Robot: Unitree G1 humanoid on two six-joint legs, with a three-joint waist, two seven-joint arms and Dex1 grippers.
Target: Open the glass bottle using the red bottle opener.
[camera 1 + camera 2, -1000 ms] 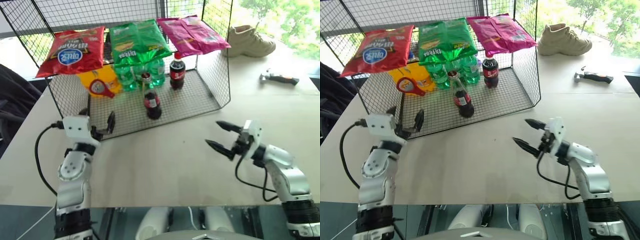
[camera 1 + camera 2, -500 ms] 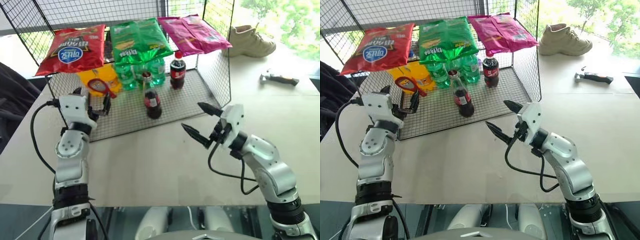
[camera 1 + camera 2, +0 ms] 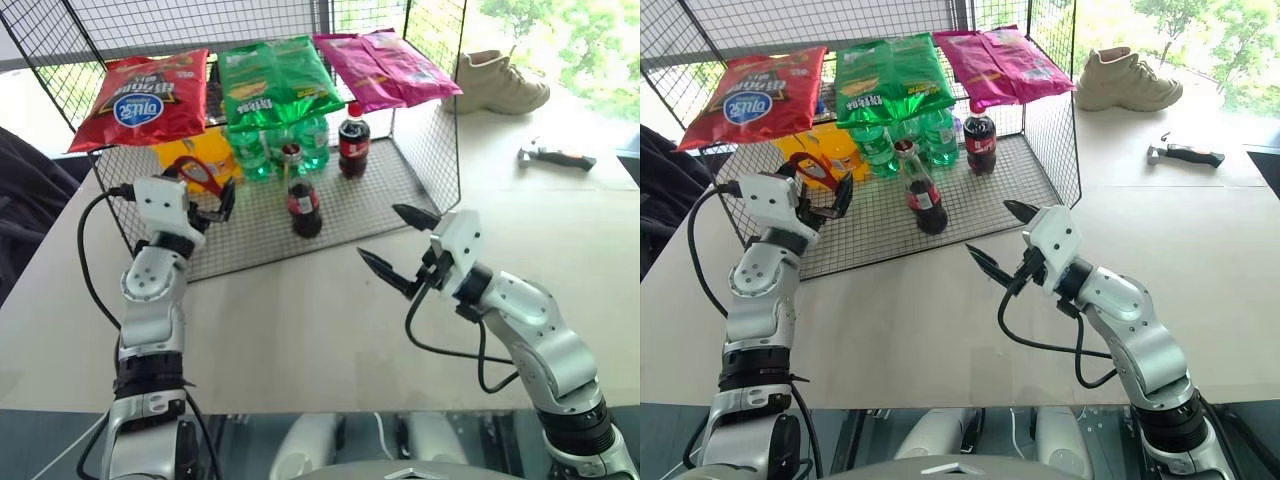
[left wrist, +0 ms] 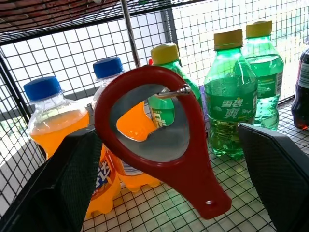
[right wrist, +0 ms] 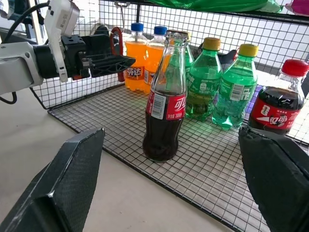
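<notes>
On the wire shelf, I see the glass bottle (image 5: pixel 165 96) upright; the red bottle opener (image 4: pixel 159 133) hangs hooked before my left end effector (image 3: pixel 205 203), both end effectors' fingers apart, ready.

The glass bottle (image 5: pixel 164 104) carries a red label with white Chinese characters, of which "可口" can be made out in the right wrist view. To its right on the wire shelf floor (image 5: pixel 203 169), the plastic cola bottle (image 5: pixel 274 112) bears a red label with white script, probably the same brand. The green bottles (image 4: pixel 229 96) behind the glass bottle have green labels reading "雪碧" in white. The orange drink bottles (image 5: pixel 136 58), left of the glass bottle, show white characters reading "芬达". Above it, the red crisp bag (image 3: pixel 145 95) shows a blue oval logo with white characters, upside down and unclear.
</notes>
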